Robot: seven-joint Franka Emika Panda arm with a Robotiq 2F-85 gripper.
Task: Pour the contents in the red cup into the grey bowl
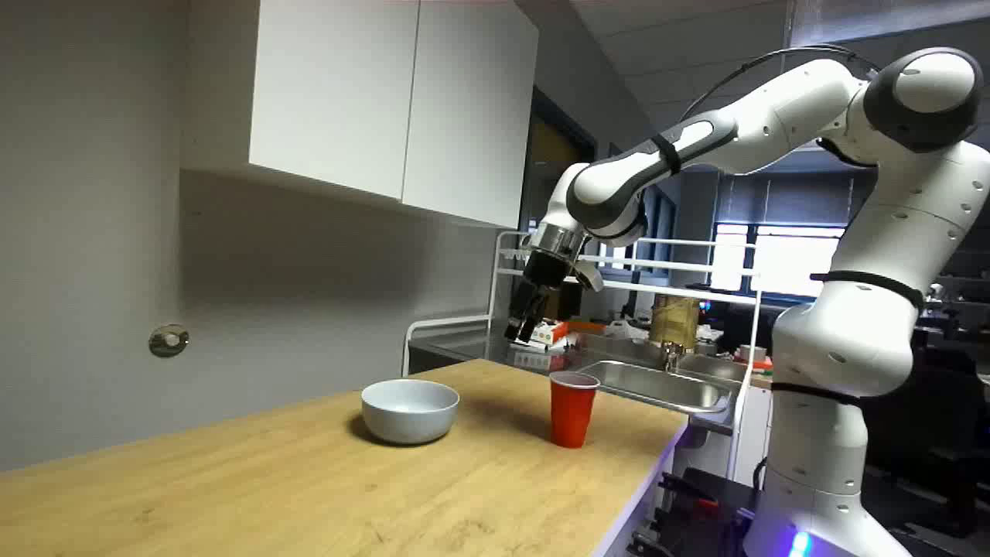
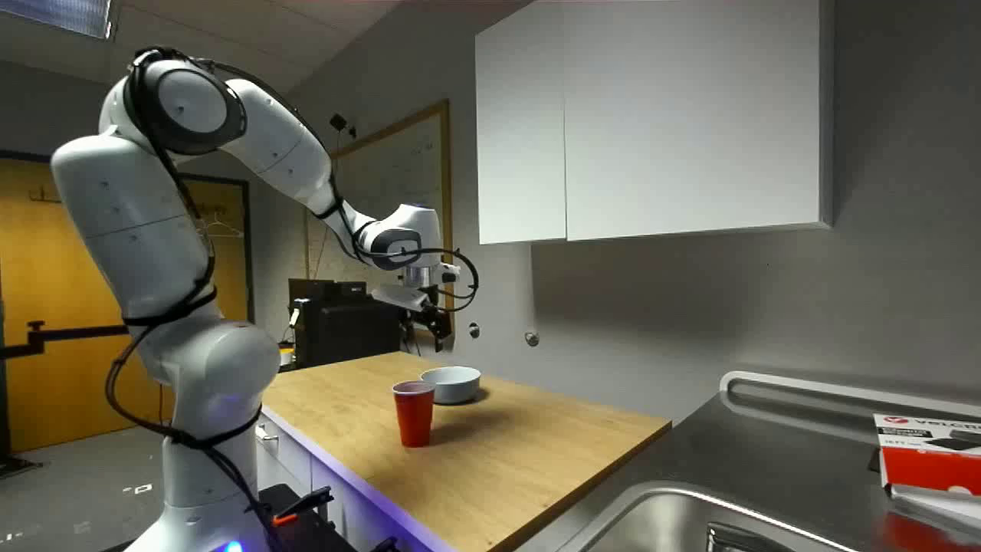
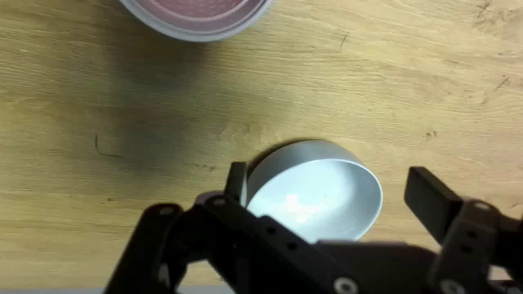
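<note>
On the counter [image 1: 263, 487], red cup [image 1: 571, 416], contents unclear, stands near grey bowl [image 1: 409, 423].

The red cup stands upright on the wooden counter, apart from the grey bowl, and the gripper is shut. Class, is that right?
Not quite: the gripper is open, as the wrist view shows, with its fingers spread apart. The rest holds: the red cup stands upright on the wooden counter, apart from the grey bowl.
</note>
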